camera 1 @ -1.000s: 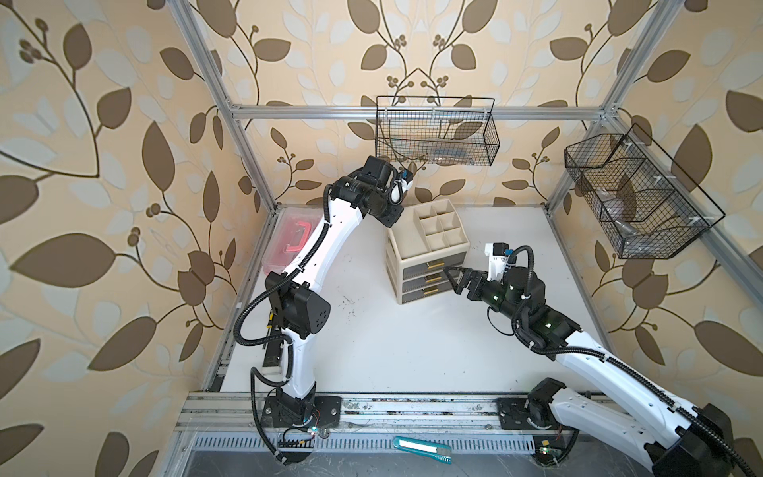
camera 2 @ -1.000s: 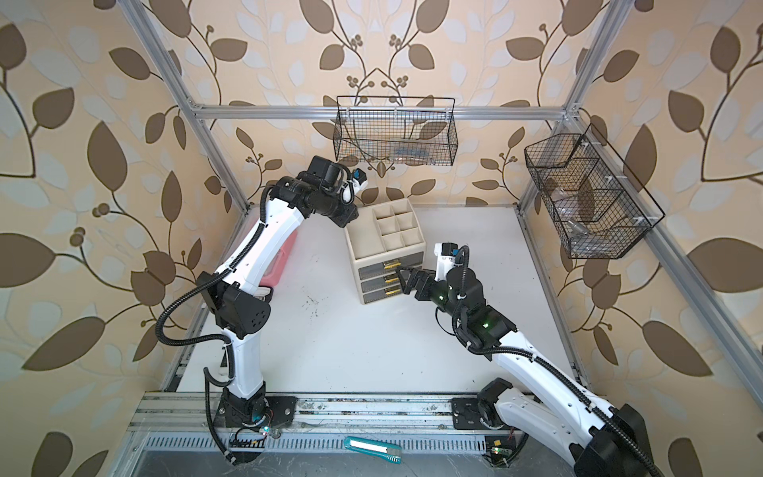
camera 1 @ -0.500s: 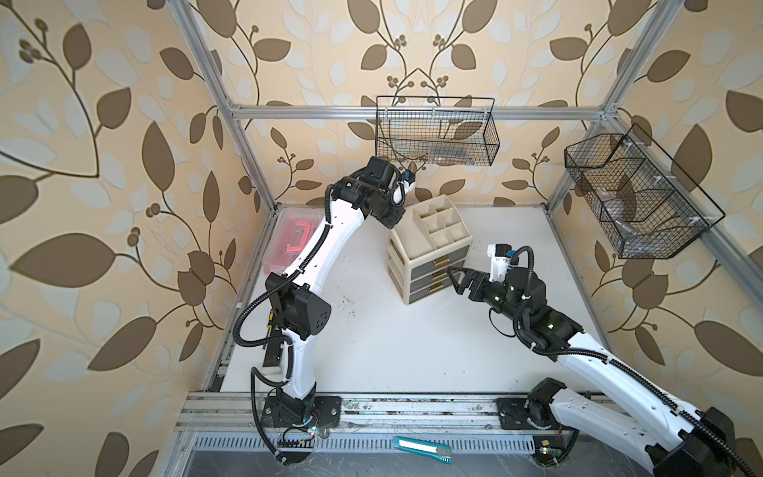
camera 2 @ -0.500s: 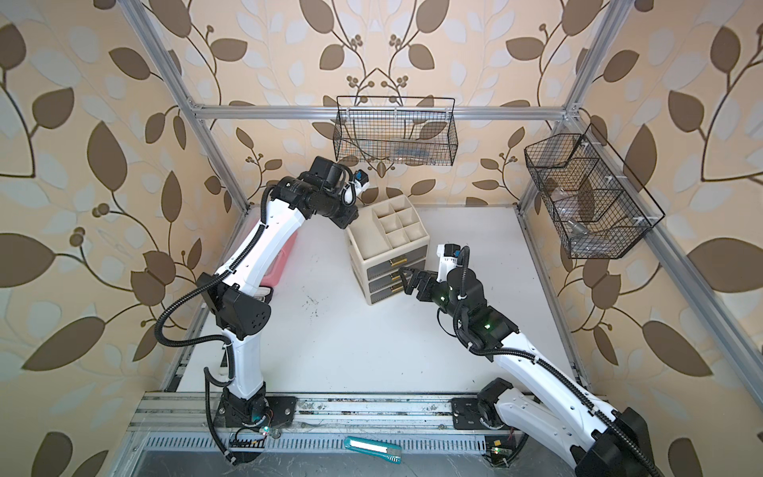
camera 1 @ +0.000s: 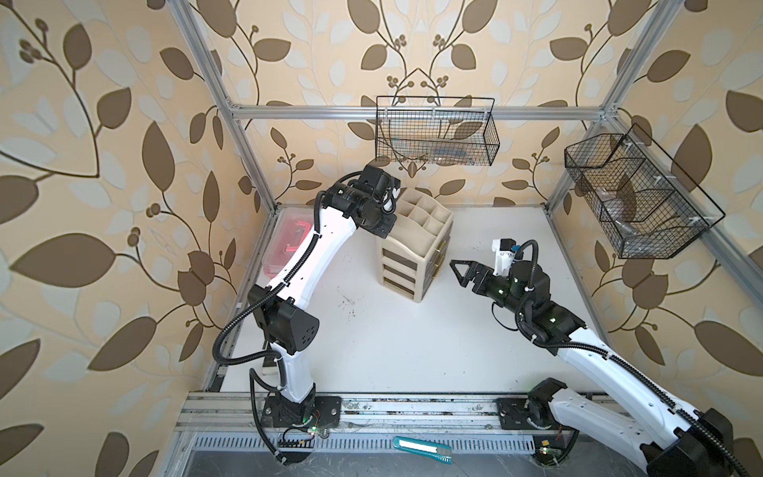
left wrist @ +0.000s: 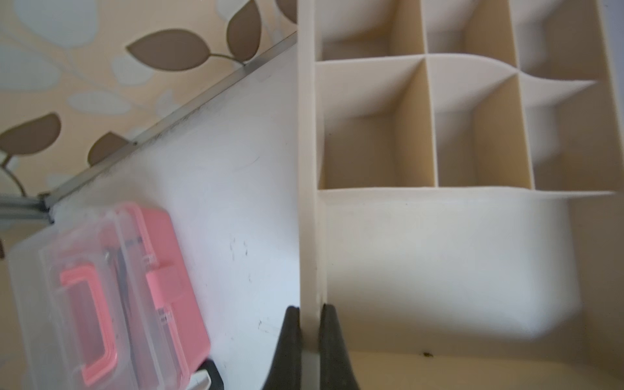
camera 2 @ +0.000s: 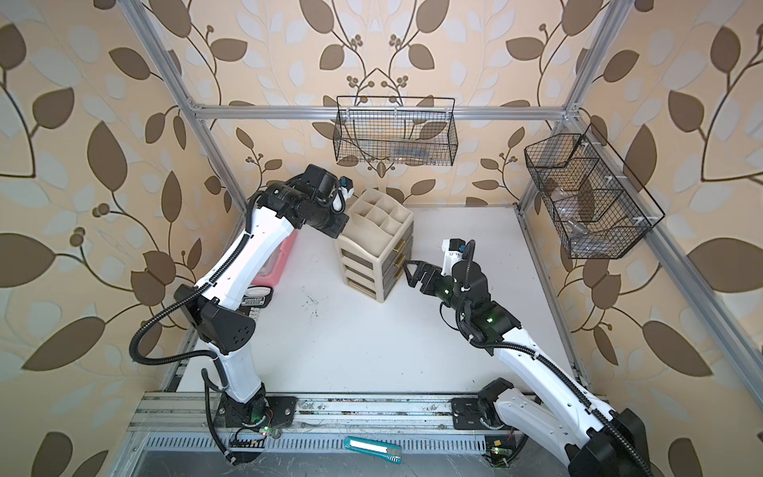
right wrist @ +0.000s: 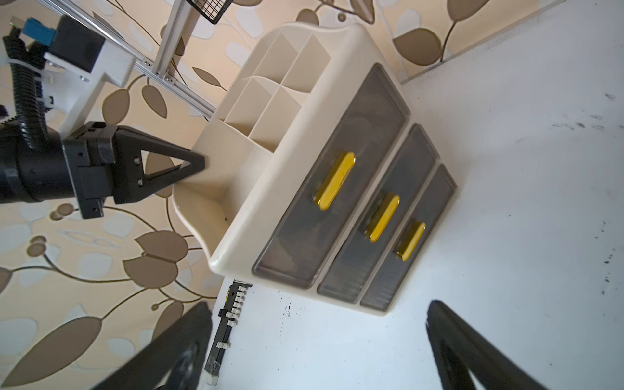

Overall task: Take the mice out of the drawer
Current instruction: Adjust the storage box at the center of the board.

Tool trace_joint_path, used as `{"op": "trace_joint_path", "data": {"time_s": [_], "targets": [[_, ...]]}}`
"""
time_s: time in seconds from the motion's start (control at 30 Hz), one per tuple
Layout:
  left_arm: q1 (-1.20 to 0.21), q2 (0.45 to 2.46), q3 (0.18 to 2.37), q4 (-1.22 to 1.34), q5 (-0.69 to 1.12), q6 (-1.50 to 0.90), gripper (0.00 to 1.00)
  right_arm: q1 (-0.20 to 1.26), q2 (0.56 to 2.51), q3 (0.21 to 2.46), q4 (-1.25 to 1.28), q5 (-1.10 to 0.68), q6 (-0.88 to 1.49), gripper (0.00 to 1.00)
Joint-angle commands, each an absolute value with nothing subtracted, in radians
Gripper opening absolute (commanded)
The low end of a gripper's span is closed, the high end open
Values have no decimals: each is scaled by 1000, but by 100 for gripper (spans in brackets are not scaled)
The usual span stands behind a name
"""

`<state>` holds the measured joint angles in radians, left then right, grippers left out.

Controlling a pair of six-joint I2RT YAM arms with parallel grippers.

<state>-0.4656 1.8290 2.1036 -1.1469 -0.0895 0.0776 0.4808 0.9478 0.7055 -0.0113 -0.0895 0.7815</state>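
Two left fingers (left wrist: 287, 341) grip the drawer unit (left wrist: 309, 169) by its rim; right fingers (right wrist: 169, 354) gape empty.

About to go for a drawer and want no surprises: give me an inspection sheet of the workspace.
Surface: white tabletop, scuffed with dark specks.
Job's things: cream drawer organiser, three smoky drawers all shut, gold handles; mice: nothing seen.
Clutter: clear-lidded pink case at the table's left edge; teal box cutter by the front rail.
Grippers: left gripper shut on the organiser's top rim; right gripper open, facing the drawers, apart from them.
Cables: black conduit along both arms, off the organiser.
Surroundings: back wire basket, side wire basket; leaf wallpaper.
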Motion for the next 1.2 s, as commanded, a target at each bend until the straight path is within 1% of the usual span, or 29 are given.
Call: {"op": "trace_joint_path", "data": {"time_s": [0.0, 0.17, 0.27, 0.37, 0.53, 0.8, 0.87, 1.03, 1.17], "targets": [[-462, 1747, 2031, -1237, -226, -97, 0, 472, 969, 735, 29, -168, 809, 100], [-461, 1656, 1921, -1224, -210, -171, 0, 448, 1037, 742, 92, -308, 831, 100], [-461, 1623, 1912, -1266, -281, -209, 0, 438, 1070, 744, 99, -331, 846, 100], [-462, 1585, 1888, -1281, -304, -220, 0, 441, 1106, 741, 108, -324, 845, 100], [-456, 1512, 1807, -1273, -321, -229, 0, 440, 1198, 711, 239, -369, 878, 100], [-440, 1498, 1788, -1261, -294, -222, 0, 448, 1390, 657, 493, -421, 949, 85], [-440, 1494, 1786, -1249, -268, -223, 0, 449, 1441, 645, 562, -434, 957, 79], [-440, 1488, 1769, -1241, -272, -233, 0, 455, 1571, 648, 631, -443, 960, 70], [-439, 1475, 1746, -1232, -271, -236, 0, 451, 1698, 632, 797, -490, 1021, 61]]}}
